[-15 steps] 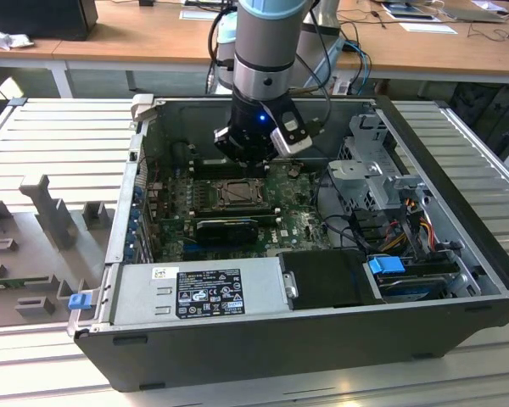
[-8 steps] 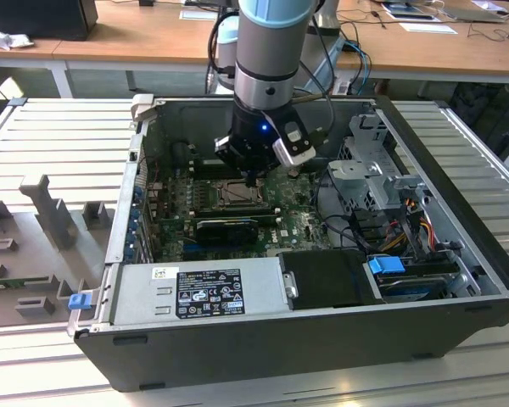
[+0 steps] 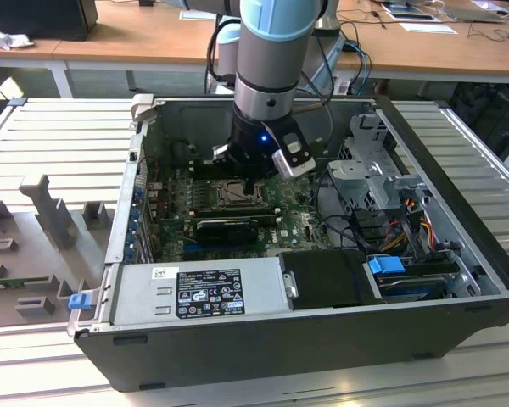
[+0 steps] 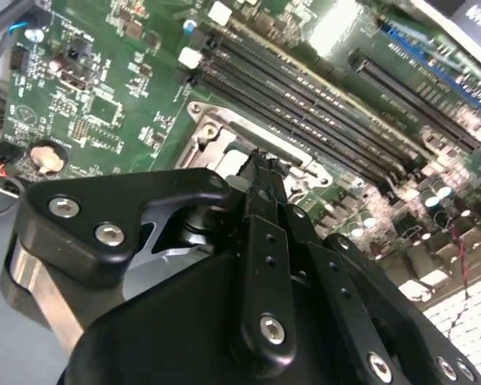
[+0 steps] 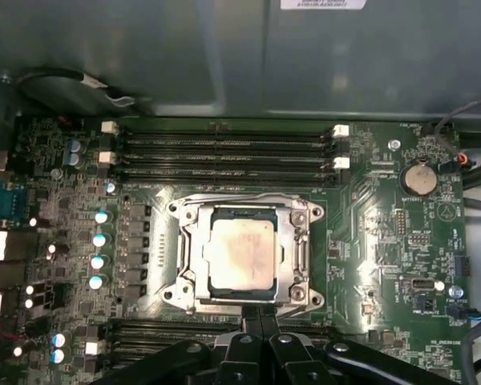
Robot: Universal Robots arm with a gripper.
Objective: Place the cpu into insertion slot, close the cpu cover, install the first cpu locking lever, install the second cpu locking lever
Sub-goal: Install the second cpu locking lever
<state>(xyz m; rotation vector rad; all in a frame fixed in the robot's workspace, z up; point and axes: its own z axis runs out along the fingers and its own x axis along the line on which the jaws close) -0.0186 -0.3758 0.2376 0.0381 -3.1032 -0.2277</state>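
Note:
In the first wrist view the cpu (image 5: 240,253), a pale metal square, lies flat in the insertion slot (image 5: 248,303). The cpu cover (image 5: 194,241), a silvery frame, lies down around it. A thin metal lever (image 5: 305,255) runs along one side of the cover. My gripper (image 5: 260,311) is shut, its two black fingers pressed together with their tip at the slot's rim. The second wrist view has the gripper (image 4: 260,160) tip right by the slot's metal corner (image 4: 212,132). Seen from the exterior view, the gripper (image 3: 246,182) hangs low inside the open computer case over the slot (image 3: 232,195).
Long black memory slots (image 5: 224,148) flank the socket on two sides. A power supply (image 3: 204,292) and a black box (image 3: 327,280) fill the case's front. A metal drive cage (image 3: 373,174) and cables (image 3: 407,220) sit at the exterior view's right. A coin battery (image 5: 417,178) is on the board.

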